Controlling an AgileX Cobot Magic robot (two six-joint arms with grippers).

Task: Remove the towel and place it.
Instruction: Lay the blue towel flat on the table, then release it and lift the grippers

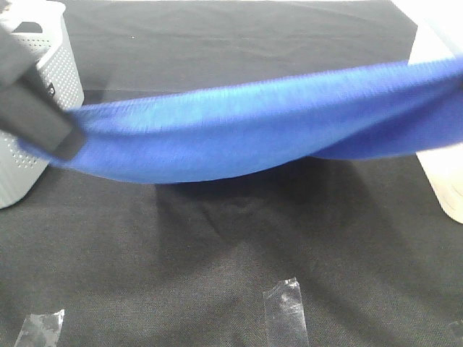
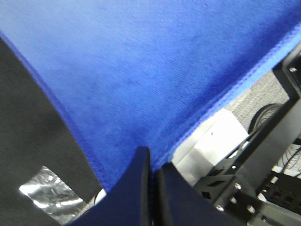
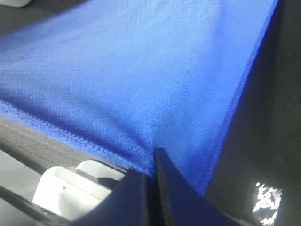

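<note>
The towel (image 1: 239, 137) hangs in the air, strung between the two grippers, its middle sagging below them above the black table cloth (image 1: 217, 253). The left gripper (image 2: 151, 162) is clamped tight on one corner, jaws pinching the stitched hem, with the cloth fanning out ahead of its fingertips. The right gripper (image 3: 149, 162) is closed the same way on the far corner. A white perforated basket (image 1: 51, 65) stands just behind the left gripper.

The towel looks light, soft and quite limp, so it will fold wherever it is not held. Its nap should give the pads good purchase. The thicker hem at the corners seems the surest hold, and keeping the grippers well apart should keep it spread.
</note>
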